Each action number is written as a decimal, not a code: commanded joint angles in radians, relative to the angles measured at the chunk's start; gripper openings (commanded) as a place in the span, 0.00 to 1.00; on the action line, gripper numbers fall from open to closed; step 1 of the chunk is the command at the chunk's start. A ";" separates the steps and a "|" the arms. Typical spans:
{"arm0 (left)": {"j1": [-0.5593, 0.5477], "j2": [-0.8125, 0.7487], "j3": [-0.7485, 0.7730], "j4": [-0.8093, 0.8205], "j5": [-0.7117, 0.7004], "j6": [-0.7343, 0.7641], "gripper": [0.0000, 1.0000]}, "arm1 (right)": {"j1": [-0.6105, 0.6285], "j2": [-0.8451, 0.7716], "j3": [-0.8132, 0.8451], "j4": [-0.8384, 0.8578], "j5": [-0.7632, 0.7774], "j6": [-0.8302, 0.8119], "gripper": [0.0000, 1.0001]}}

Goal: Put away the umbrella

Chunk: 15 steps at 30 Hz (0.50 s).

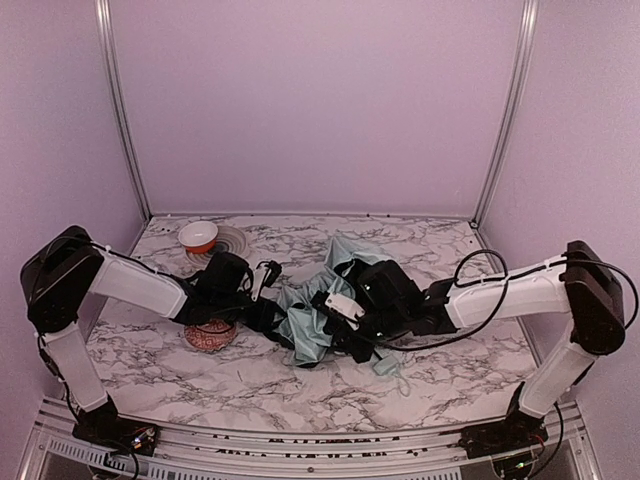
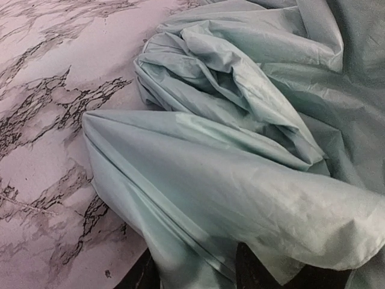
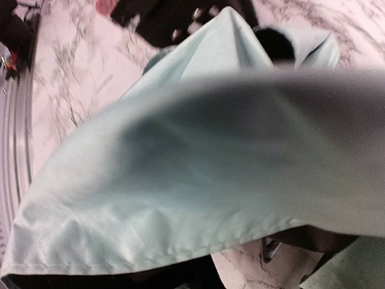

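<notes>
- Two arms reach in over the marble table [image 1: 200, 392] and meet at its middle, where the umbrella [image 1: 305, 328] lies as a crumpled heap of pale mint-green fabric with black parts showing among the folds.
- The left gripper [image 1: 265, 305] is at the heap's left edge. Its wrist view shows bunched mint cloth [image 2: 240, 150] spreading over the marble [image 2: 42, 120], with two dark shapes at the bottom edge and fabric between them. Its jaws stand partly open, but I cannot tell whether they grip anything.
- The right gripper [image 1: 332, 306] is pushed into the heap from the right, with its jaws closed right down. In its wrist view a hemmed fold of the canopy [image 3: 180, 180] stands up close across the lens and hides the fingers, so the grip appears to be on that cloth.
- A small mint-green piece with a thin loop [image 1: 390, 368] pokes out of the heap below the right wrist.
- An orange-and-white bowl [image 1: 199, 236] sits at the far left, resting on a grey-brown ribbed plate [image 1: 234, 240].
- A red patterned bowl [image 1: 208, 338] lies beneath the left forearm, near the umbrella's left side but apart from it.
</notes>
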<state>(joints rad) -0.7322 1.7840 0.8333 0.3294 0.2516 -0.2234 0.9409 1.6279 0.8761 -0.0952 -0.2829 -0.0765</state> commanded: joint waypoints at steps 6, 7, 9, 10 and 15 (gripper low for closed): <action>-0.082 -0.145 -0.069 0.037 -0.002 0.014 0.46 | -0.138 -0.067 0.139 0.048 -0.104 0.240 0.00; -0.099 -0.140 -0.069 0.051 0.000 0.019 0.46 | -0.143 -0.057 0.156 0.039 -0.100 0.258 0.00; -0.131 -0.121 -0.059 0.069 -0.001 0.018 0.45 | -0.153 -0.038 0.188 0.006 -0.084 0.291 0.00; -0.143 -0.112 -0.053 0.074 -0.002 0.011 0.45 | -0.157 -0.030 0.202 -0.019 -0.074 0.300 0.00; -0.191 -0.143 -0.054 0.091 0.040 0.002 0.55 | -0.176 -0.065 0.205 -0.142 -0.081 0.208 0.00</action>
<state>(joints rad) -0.8967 1.6676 0.7773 0.3809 0.2535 -0.2237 0.7795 1.5932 1.0561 -0.1501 -0.3580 0.1726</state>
